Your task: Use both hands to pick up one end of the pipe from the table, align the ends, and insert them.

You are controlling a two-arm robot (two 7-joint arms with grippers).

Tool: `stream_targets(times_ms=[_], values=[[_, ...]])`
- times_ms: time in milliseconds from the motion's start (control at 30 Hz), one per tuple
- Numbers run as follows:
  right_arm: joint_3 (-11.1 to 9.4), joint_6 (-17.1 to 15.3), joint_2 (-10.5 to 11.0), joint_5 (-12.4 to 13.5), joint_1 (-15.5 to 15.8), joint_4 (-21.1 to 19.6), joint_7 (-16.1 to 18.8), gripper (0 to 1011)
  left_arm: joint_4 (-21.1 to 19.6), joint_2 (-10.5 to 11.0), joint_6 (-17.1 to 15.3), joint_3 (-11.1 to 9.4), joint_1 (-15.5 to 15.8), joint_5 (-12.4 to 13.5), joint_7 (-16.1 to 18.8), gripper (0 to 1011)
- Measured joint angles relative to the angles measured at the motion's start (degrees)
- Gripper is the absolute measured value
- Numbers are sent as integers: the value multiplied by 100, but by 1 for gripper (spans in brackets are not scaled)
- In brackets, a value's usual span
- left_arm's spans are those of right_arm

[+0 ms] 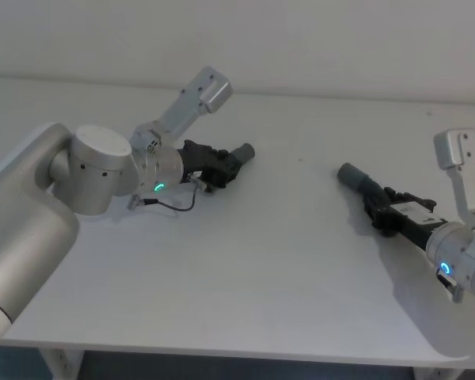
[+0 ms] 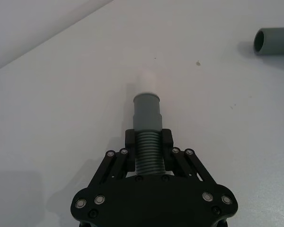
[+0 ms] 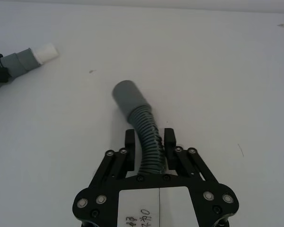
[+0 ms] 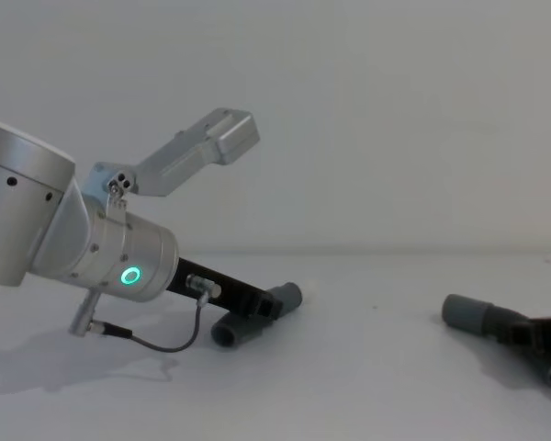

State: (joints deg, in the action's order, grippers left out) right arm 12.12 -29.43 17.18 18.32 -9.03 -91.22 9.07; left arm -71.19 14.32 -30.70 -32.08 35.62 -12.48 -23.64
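Observation:
On the white table [image 1: 285, 261] my left gripper [image 1: 228, 164] is shut on the ribbed part of one pipe piece [image 2: 149, 153]. Its grey cuff [image 2: 147, 111] and white spigot [image 2: 146, 81] stick out past the fingertips, pointing right. The piece's other end [image 4: 230, 333] rests on the table. To the right, my right gripper [image 1: 378, 208] is closing on the second curved pipe piece [image 3: 149, 137]. Its open grey cuff [image 1: 352, 176] points left toward the first piece. The two ends lie well apart, low at the table.
A pale wall rises behind the table's far edge. A thin black cable [image 1: 174, 207] loops from the left wrist. The table surface between the two cuffs is bare, and the front edge [image 1: 222, 352] runs close to me.

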Motion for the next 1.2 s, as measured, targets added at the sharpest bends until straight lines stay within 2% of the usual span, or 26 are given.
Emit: stream_targets(times_ms=[67, 133, 633, 967, 1200], values=[[0, -2, 0, -1, 0, 0, 2, 341, 0, 0, 0, 0, 0, 0, 0, 313], [0, -4, 0, -2, 0, 0, 2, 265, 0, 0, 0, 0, 0, 0, 0, 313], [-9, 71, -23, -8, 38, -31, 44, 256, -4, -6, 33, 14, -4, 14, 5, 313], [-33, 591, -111, 116, 87, -169, 266, 256, -86, -11, 301, 82, 29, 38, -15, 313], [-35, 932, -107, 279, 78, -268, 566, 256, -122, 53, 556, 97, 163, 40, -245, 313]])
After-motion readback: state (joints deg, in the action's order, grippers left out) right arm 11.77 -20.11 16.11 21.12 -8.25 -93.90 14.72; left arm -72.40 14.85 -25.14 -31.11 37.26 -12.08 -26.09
